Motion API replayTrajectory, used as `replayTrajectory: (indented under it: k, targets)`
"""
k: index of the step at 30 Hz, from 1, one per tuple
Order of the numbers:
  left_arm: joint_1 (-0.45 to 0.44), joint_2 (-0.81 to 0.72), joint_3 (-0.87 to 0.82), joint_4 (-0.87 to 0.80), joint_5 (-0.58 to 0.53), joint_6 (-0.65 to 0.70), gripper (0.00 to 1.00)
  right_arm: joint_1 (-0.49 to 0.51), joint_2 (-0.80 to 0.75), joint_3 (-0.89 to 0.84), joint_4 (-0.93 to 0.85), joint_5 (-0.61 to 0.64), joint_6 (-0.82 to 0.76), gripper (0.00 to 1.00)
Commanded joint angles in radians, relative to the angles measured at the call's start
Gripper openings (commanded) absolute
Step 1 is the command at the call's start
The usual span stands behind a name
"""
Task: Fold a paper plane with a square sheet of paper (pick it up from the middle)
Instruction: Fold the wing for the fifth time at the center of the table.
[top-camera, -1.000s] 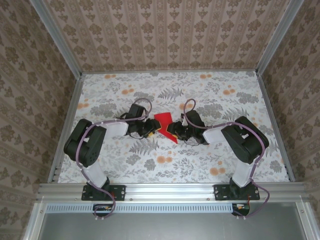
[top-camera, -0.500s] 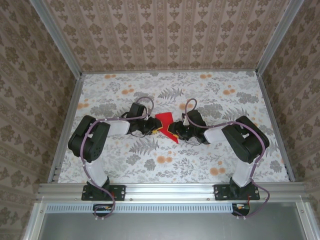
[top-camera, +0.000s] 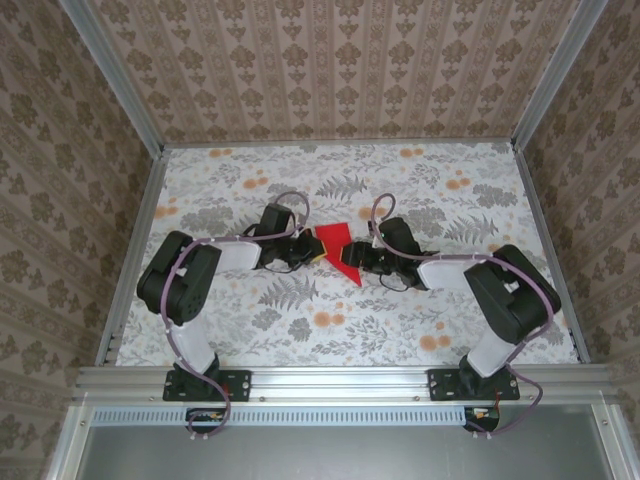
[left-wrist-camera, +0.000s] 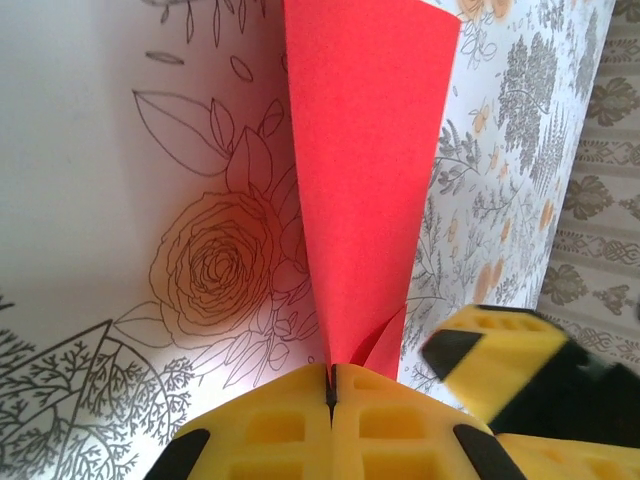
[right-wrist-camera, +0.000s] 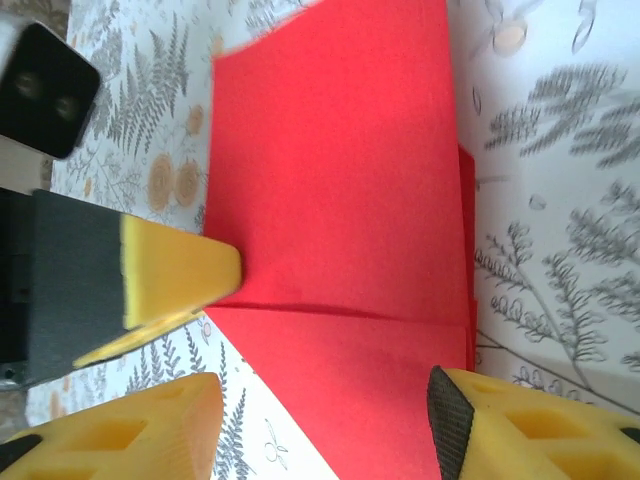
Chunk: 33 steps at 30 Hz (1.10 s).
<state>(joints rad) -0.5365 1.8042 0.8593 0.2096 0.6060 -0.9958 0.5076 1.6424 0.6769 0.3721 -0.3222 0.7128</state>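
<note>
Two hands at pointed bright red paper sheet (top-camera: 335, 243): left edge by the crease pinched in closed left hand (left-wrist-camera: 330, 385), long axis across it; right hand (right-wrist-camera: 320, 410) opposite, spread astride facing edge.

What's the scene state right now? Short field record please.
paper: red paper, creased and pointed, mid-table
left gripper: shut on the red paper
right gripper: open, fingers either side of the paper
surface: floral table
stage: mid-fold, not yet a finished plane
</note>
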Motion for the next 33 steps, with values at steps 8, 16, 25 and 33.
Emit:
replayTrajectory:
  k: [8, 16, 25, 33]
  targets:
    - [-0.017, -0.057, 0.05, -0.09, -0.029, -0.074, 0.0, 0.181, -0.106, -0.066, -0.044, 0.306, -0.554, 0.51]
    - [-0.017, -0.062, 0.059, -0.114, -0.034, -0.089, 0.0, 0.287, -0.029, -0.067, 0.07, 0.439, -0.766, 0.53]
    - [-0.017, -0.069, 0.067, -0.154, -0.036, -0.083, 0.0, 0.312, 0.106, -0.057, 0.254, 0.64, -0.823, 0.51]
    - [-0.014, -0.068, 0.067, -0.154, -0.027, -0.09, 0.0, 0.312, 0.154, -0.056, 0.339, 0.63, -0.88, 0.42]
